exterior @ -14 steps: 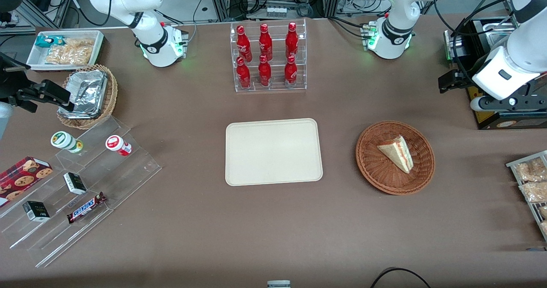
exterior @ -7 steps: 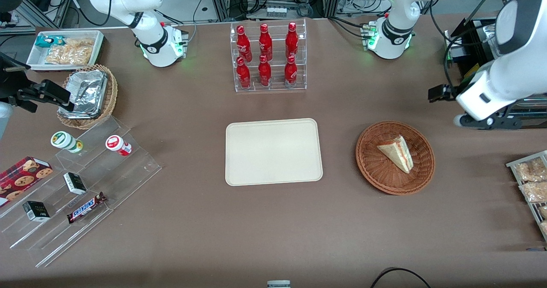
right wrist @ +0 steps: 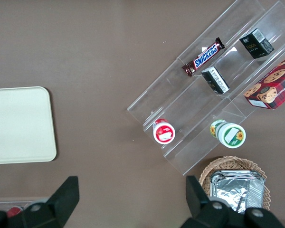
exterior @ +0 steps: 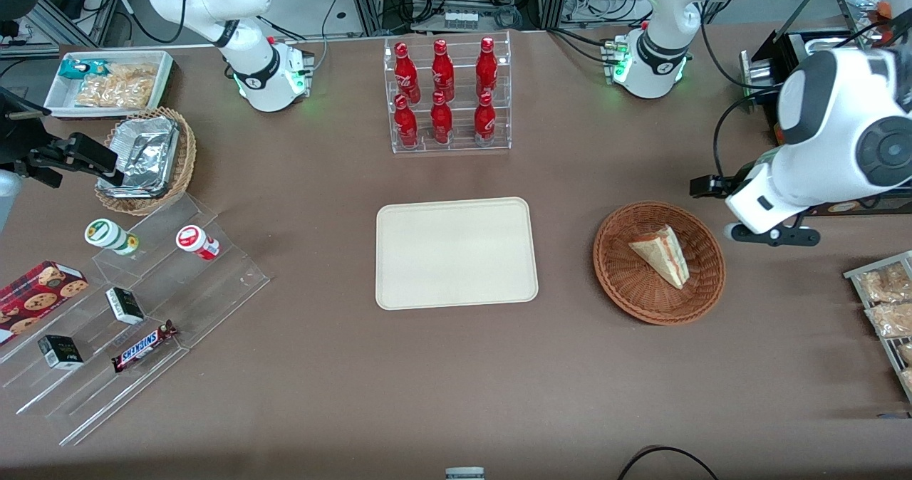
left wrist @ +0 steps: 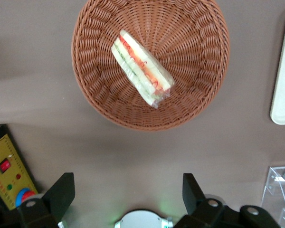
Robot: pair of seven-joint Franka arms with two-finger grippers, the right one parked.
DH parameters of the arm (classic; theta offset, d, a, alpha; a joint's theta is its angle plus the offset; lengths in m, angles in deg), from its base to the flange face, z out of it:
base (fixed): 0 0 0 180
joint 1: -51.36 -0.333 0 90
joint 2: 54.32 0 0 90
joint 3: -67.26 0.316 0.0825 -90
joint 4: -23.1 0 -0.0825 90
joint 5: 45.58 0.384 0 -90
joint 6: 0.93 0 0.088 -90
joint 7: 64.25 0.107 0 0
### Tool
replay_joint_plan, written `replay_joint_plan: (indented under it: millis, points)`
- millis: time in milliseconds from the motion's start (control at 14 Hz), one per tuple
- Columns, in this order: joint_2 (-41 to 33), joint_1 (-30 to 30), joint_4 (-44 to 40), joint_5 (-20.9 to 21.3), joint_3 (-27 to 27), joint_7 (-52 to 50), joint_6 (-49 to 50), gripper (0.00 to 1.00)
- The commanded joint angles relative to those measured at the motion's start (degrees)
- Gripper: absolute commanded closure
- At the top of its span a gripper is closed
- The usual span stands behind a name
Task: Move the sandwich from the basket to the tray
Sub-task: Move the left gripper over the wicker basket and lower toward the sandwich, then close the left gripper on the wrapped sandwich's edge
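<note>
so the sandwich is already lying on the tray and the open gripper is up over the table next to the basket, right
Not quite: the sandwich lies in the basket, as the front view shows; the tray holds nothing. The rest stands: the gripper is open, above the table beside the basket.

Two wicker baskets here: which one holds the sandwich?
The reddish-brown basket beside the tray, with the open gripper near it; the tan basket holds foil trays.
</note>
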Motion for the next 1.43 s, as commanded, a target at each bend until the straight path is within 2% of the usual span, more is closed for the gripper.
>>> replay_joint_plan:
  millis: [0, 214, 571, 1214, 1357]
  points:
    - [-1.97, -0.23, 6.25, 0.03, -0.08, 0.11, -6.14, 0.00]
    - [-2.05, -0.23, 11.08, 0.03, 0.00, -0.94, -13.08, 0.00]
    - [-4.25, -0.05, 20.83, 0.12, -0.08, -10.68, -25.91, 0.00]
    - [-2.24, 0.91, 25.69, 0.03, -0.52, -45.19, -38.24, 0.00]
    - [-1.01, 1.96, 25.69, 0.03, -0.52, -50.06, -41.12, 0.00]
